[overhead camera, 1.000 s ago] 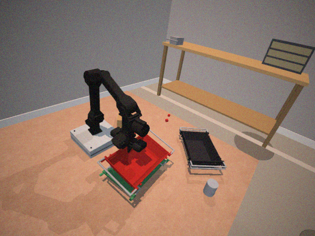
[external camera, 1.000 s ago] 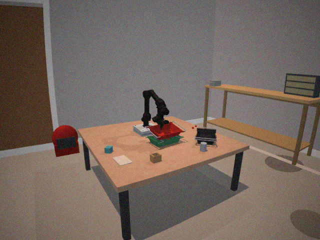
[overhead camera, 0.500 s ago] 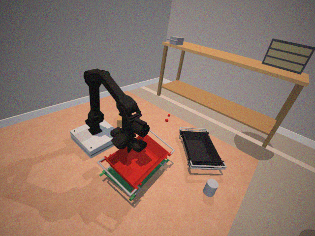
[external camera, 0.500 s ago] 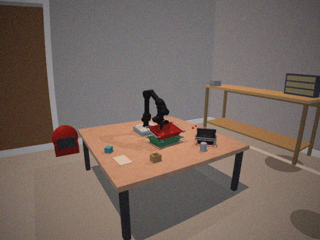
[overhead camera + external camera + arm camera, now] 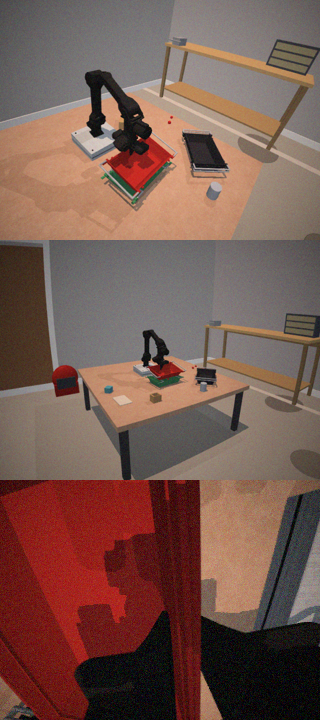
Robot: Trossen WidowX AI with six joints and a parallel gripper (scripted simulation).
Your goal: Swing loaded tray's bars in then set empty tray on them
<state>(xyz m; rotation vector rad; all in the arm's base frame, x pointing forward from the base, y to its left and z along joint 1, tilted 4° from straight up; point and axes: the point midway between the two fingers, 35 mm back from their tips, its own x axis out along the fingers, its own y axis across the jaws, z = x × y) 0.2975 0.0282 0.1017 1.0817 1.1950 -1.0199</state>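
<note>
The empty red tray (image 5: 165, 152) (image 5: 169, 374) (image 5: 50, 555) hangs low over the loaded green tray (image 5: 117, 177) (image 5: 165, 382). My gripper (image 5: 131, 152) (image 5: 161, 367) (image 5: 173, 614) is shut on the red tray's side wall, one finger inside and one outside. The red tray looks slightly tilted, and its own wire bars stick out past its ends. The green tray stands on the table. Its load and the middle of its top are hidden under the red tray, so I cannot make out where its bars lie. Whether the two trays touch is not clear.
A black tray (image 5: 222, 155) (image 5: 206, 373) with wire bars and a grey cylinder (image 5: 214, 191) (image 5: 203, 386) stand to the right. Small red cubes (image 5: 169, 122) (image 5: 192, 367) lie behind. A brown box (image 5: 155, 398), teal block (image 5: 108, 389) and cream square (image 5: 122, 400) are near the front.
</note>
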